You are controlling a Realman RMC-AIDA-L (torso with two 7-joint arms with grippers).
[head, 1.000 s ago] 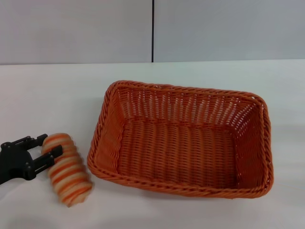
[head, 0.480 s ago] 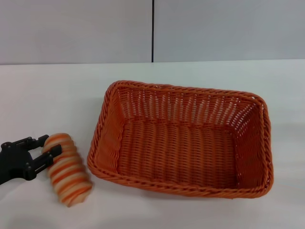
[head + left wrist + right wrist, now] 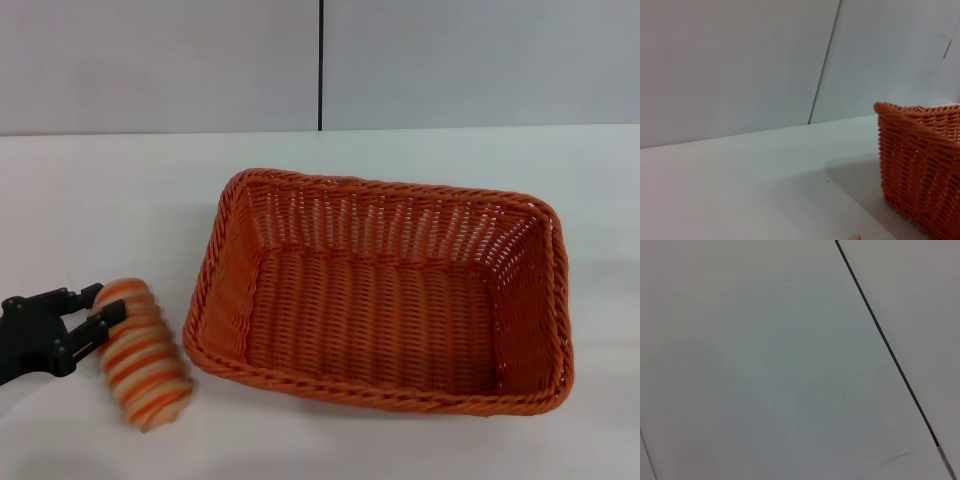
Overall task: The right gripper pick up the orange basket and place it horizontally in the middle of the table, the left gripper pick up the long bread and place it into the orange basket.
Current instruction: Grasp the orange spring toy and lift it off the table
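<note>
The orange basket [image 3: 380, 290] lies level on the white table [image 3: 110, 200], roughly in the middle, long side across my view, with nothing inside. The long bread [image 3: 143, 360], tan with orange stripes, lies on the table just left of the basket's near left corner. My left gripper [image 3: 105, 302] comes in from the left edge and is closing on the bread's far end, one finger [image 3: 108, 318] lying across its front. The left wrist view shows a basket corner [image 3: 920, 160] and a sliver of the bread [image 3: 855, 238]. My right gripper is out of view.
A grey wall with a dark vertical seam [image 3: 320, 65] stands behind the table. Bare tabletop lies around the basket on every side. The right wrist view shows only a pale surface crossed by a dark line [image 3: 885, 342].
The left gripper's fingers have drawn slightly closer on the bread's end, and gripper and bread have stayed in place. The basket has not moved.
</note>
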